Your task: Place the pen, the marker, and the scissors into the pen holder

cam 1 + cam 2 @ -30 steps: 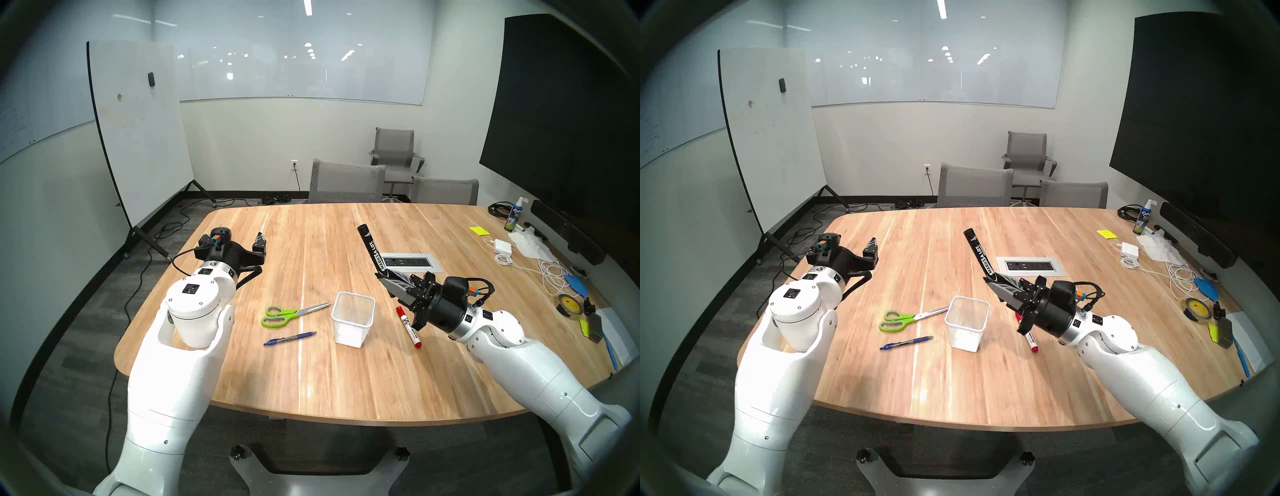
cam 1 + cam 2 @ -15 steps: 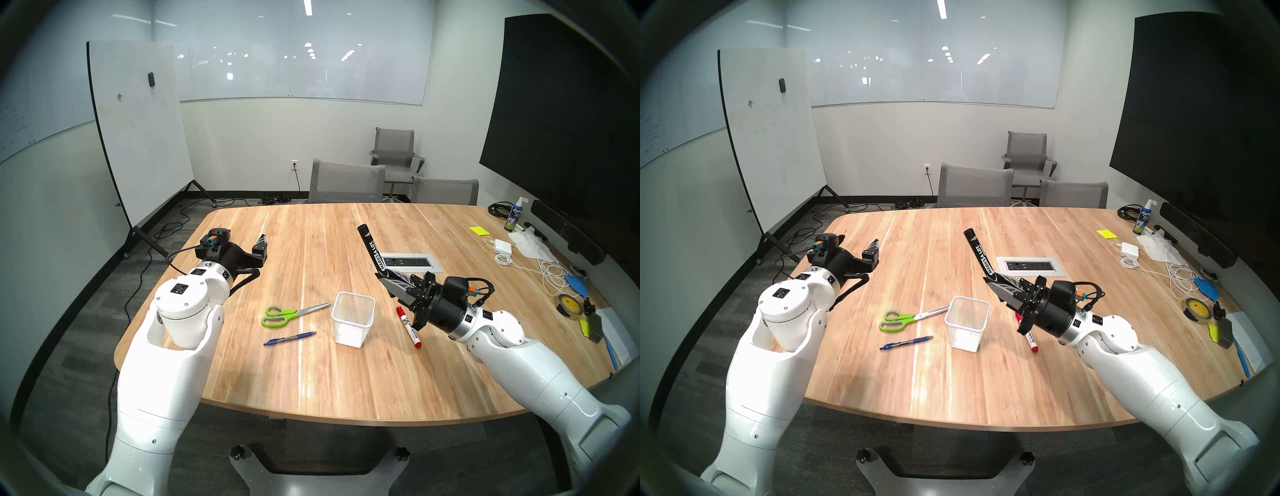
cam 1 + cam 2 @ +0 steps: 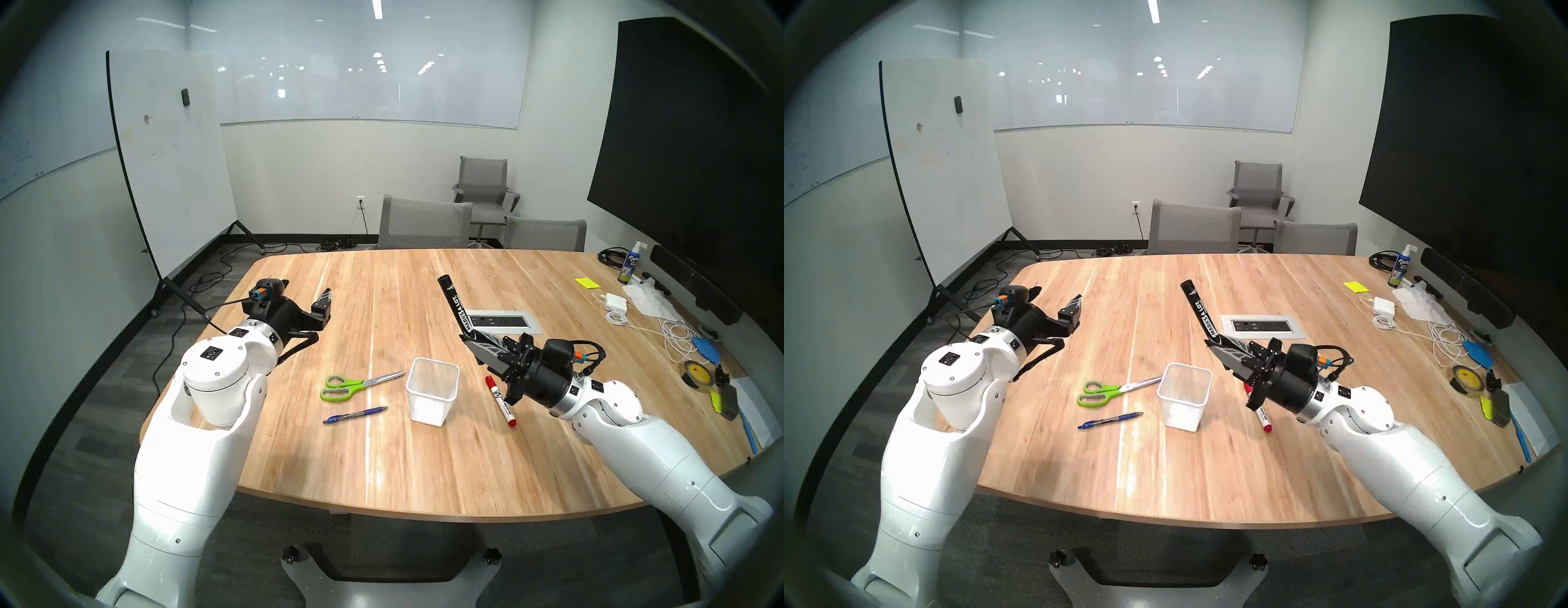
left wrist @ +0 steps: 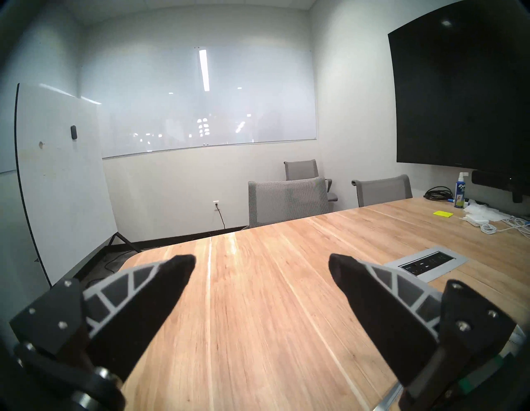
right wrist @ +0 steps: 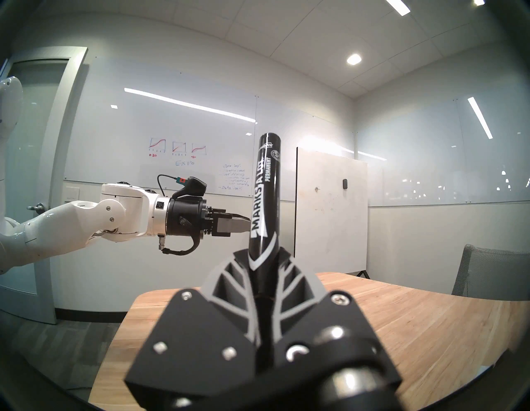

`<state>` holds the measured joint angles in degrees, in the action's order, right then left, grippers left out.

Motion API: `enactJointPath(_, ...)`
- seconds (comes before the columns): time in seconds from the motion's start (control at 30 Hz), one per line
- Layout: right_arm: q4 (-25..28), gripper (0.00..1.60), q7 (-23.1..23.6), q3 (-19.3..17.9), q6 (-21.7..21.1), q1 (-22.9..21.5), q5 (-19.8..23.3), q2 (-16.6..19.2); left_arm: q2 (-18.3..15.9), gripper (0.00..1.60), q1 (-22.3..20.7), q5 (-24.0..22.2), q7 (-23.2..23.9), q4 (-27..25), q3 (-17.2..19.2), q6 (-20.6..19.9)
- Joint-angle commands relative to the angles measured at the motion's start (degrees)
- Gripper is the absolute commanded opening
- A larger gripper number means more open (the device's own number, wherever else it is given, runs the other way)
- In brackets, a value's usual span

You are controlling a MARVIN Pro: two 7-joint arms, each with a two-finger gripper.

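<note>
Left gripper (image 3: 323,316) spread wide and empty over the table's (image 3: 382,467) far left, green-handled scissors (image 3: 356,385) and blue pen (image 3: 355,415) lying just left of the white mesh pen holder (image 3: 432,392), right gripper (image 3: 483,352) clamped on a black marker (image 3: 456,308) angled up beyond the holder, a red-capped marker (image 3: 500,401) flat beneath it.

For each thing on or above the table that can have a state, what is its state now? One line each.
black marker: capped, held aloft, tilted.
right gripper: shut on the black marker.
left gripper: jaws open, empty.
scissors: closed, flat on table.
pen: lying flat.
pen holder: upright, seems empty.
red-capped marker: capped, lying flat.
</note>
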<state>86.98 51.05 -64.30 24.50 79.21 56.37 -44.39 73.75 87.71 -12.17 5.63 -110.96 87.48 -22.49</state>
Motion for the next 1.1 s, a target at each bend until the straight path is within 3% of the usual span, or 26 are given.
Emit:
enactJointPath(0.0,0.52,0.0,-0.03,-0.48,-0.12,-0.59,0.3,0.14,-0.6,1.6,0.25,-0.4,1.01,-1.7,0.29,0.56)
enactJointPath(0.6,0.51,0.0,-0.02,-0.49,-0.12,-0.59,0.29,0.12,-3.04,1.6,1.94,-3.18,7.96,-1.81,1.26,4.51)
enactJointPath(1.07,0.52,0.0,-0.02,-0.49,-0.13,-0.59,0.29,0.12,-3.59,1.6,2.05,-3.97,10.51,-1.87,1.34,5.14)
